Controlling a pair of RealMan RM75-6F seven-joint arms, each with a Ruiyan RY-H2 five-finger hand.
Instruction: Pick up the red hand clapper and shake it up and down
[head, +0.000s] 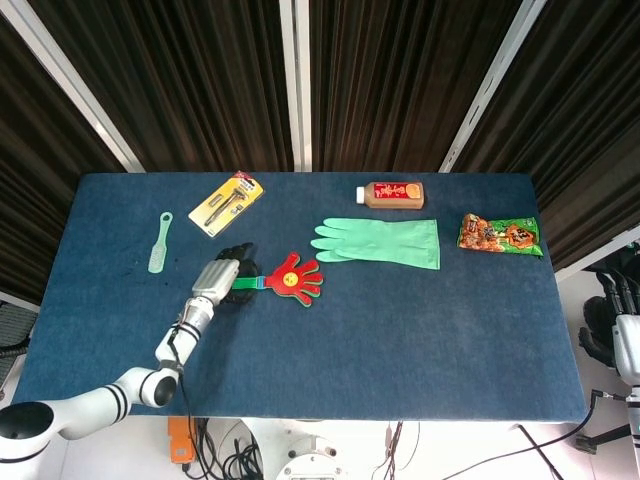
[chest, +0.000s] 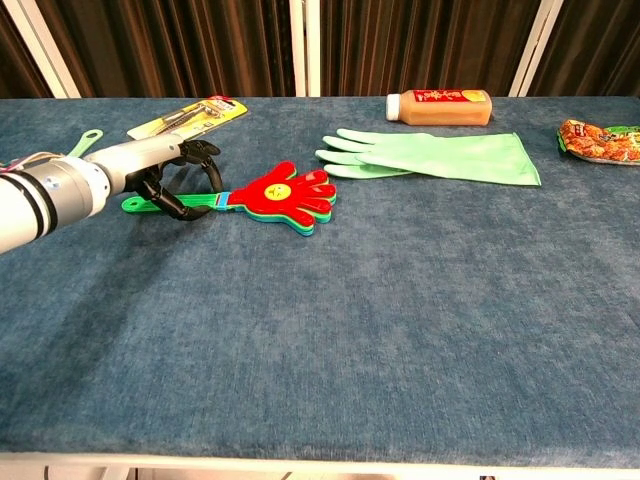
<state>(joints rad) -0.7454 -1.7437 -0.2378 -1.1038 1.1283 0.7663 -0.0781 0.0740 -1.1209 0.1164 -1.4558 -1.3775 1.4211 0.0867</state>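
Red hand clapper flat on surface; left robot hand curling around green handle, grasp step. Next: firm closure, lift.

The blue table cover looks like matt, slightly fuzzy cloth. Red hand-shaped clapper is shiny smooth plastic, mint green glove looks rubbery and matt, and the snack packet at right is glossy foil.

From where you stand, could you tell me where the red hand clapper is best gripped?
By its green handle, from the left: it lies flat and points toward the left hand, while the red hand clapper's wide palm end faces right.
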